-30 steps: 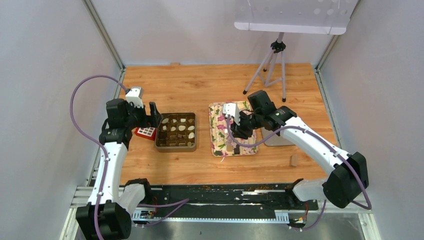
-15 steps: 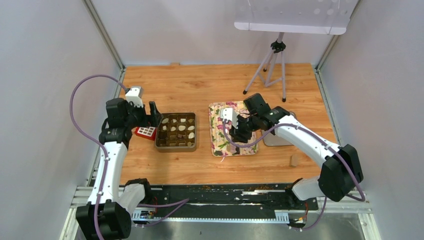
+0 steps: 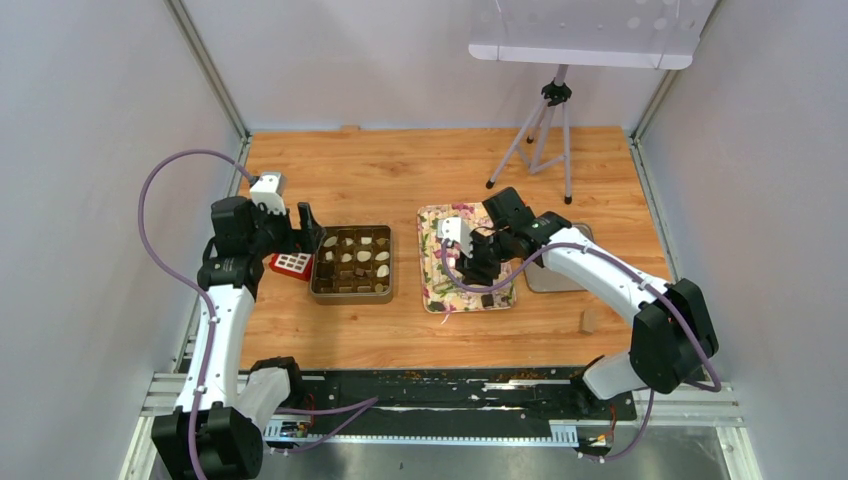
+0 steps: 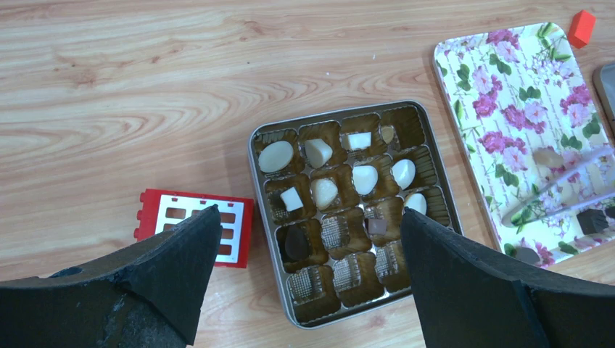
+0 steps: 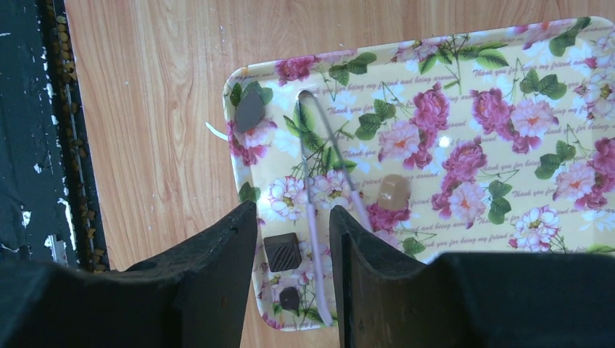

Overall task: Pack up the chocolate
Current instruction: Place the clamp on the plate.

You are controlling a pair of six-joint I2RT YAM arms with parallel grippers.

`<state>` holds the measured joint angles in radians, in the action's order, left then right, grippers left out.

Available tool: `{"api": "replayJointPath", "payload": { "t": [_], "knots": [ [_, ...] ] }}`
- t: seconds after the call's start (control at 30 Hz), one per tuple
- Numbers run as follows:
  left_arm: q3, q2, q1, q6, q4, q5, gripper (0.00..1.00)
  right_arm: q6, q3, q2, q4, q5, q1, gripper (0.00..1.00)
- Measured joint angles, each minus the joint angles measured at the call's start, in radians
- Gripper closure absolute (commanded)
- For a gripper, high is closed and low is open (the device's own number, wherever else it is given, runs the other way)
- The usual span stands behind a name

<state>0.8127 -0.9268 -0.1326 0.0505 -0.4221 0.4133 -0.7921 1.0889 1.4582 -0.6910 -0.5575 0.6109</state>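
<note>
straddling the tongs (image 5: 308, 145) on the floral tray (image 5: 471, 87), right gripper (image 5: 294, 217) jaws partly apart, poised to pinch them for chocolate (image 5: 281, 251); left gripper (image 4: 308, 217) spread wide near the tin (image 4: 366, 284).

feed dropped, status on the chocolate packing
Left gripper open above the tin. Right gripper astride the tongs on the tray, grip unclear. Chocolates in both. Nothing between tin and tray.

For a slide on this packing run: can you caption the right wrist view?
Right fingers poised over lilac-handled tongs on the floral tray, loose chocolates alongside.
</note>
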Motion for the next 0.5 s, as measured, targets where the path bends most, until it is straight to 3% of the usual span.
{"api": "replayJointPath", "payload": {
  "t": [0.2, 0.5],
  "knots": [
    [0.0, 0.005, 0.0, -0.007, -0.001, 0.012, 0.0, -0.05, -0.005, 0.0, -0.001, 0.018, 0.0, 0.54],
    [0.005, 0.006, 0.059, -0.112, -0.051, 0.102, 0.0, -0.127, -0.043, 0.061, 0.003, 0.048, -0.069, 0.61]
  ]
}}
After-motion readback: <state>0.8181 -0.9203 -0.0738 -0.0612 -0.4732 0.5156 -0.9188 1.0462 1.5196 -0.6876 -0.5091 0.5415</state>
